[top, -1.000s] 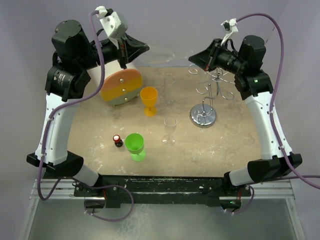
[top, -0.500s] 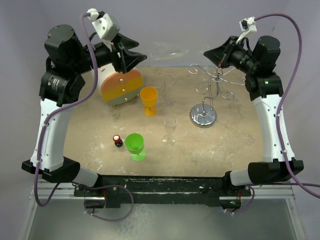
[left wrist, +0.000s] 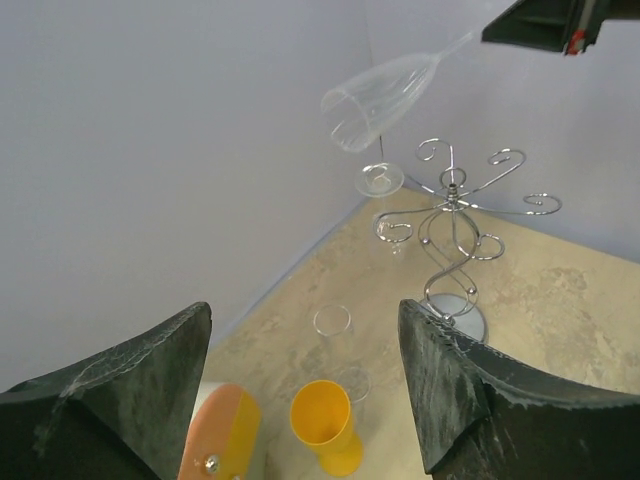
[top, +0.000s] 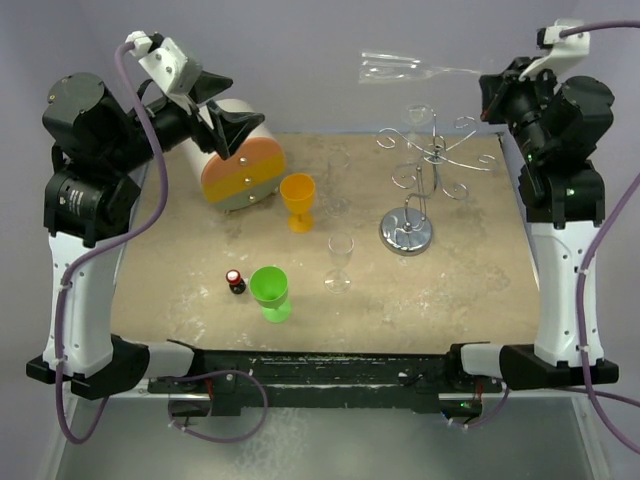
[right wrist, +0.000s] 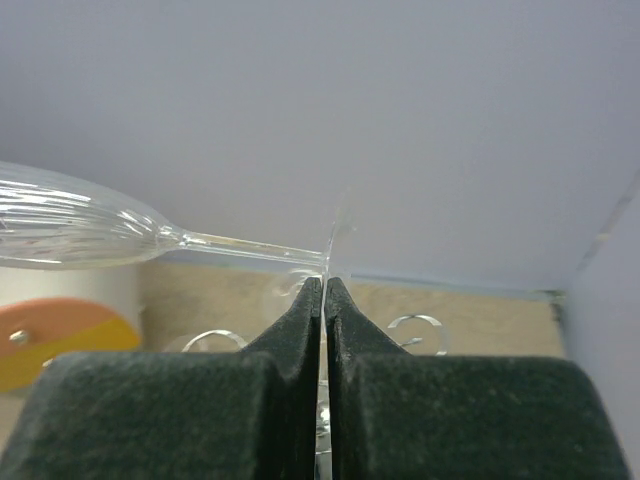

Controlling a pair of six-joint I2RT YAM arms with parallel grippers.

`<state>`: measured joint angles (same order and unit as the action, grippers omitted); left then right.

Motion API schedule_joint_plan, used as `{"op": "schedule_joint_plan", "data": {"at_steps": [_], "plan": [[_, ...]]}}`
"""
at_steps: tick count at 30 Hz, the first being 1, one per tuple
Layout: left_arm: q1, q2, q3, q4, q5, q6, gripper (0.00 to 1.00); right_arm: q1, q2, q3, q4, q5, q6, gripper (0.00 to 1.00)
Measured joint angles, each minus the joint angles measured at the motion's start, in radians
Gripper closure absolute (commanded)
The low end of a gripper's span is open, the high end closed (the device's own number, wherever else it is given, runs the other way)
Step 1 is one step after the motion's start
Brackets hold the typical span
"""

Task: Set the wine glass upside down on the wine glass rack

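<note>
Clutter at the near side of the desk (top: 470,290): green cup (top: 270,292), red-capped bottle (top: 234,282), short clear glass (top: 340,262), and behind them an orange cup (top: 297,201). None of it sits under the held glass.

Mid-right stands the wine glass rack (top: 425,190), upright on its chrome base, curled arms spread. It looks light, so a sideways knock from stem or gripper could tip it.

Left gripper (left wrist: 305,310) hangs over the rear left, fingers wide apart and empty, so it offers no support.

Farthest and highest is the wine glass (top: 395,67), lying horizontal above and behind the rack, bowl pointing left. Right gripper (right wrist: 323,290) is pinched on the thin edge of the foot alone.

Main risk: the long lever of stem and bowl may pivot or slip in that narrow pinch during the roll to inverted. Second risk: the fingers hold the very part that must slide into a loop, so they may foul the wire.
</note>
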<state>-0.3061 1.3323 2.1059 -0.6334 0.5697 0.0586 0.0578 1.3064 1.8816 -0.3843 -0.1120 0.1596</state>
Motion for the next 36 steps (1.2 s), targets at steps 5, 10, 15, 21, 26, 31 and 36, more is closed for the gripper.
{"op": "schedule_joint_plan", "data": {"at_steps": [5,10,15,21,26,31,36], "plan": [[0.011,-0.013,-0.034,-0.025,-0.036,0.029,0.16,0.0,-0.018,0.036,0.0,0.189,-0.136,1.0],[0.019,-0.017,-0.064,-0.044,-0.055,0.043,0.12,0.0,0.008,0.1,-0.002,0.367,-0.272,1.0],[0.026,-0.018,-0.077,-0.048,-0.064,0.059,0.1,0.0,0.044,0.137,0.001,0.528,-0.408,1.0],[0.031,-0.026,-0.09,-0.049,-0.066,0.066,0.07,0.0,0.109,0.142,0.006,0.68,-0.566,1.0],[0.031,-0.033,-0.103,-0.049,-0.066,0.068,0.06,0.004,0.173,0.139,0.024,0.763,-0.7,1.0],[0.034,-0.039,-0.108,-0.049,-0.066,0.074,0.05,0.026,0.204,0.108,0.078,0.827,-0.85,1.0],[0.038,-0.049,-0.116,-0.049,-0.065,0.077,0.05,0.059,0.208,0.021,0.164,0.849,-1.014,1.0]]}}
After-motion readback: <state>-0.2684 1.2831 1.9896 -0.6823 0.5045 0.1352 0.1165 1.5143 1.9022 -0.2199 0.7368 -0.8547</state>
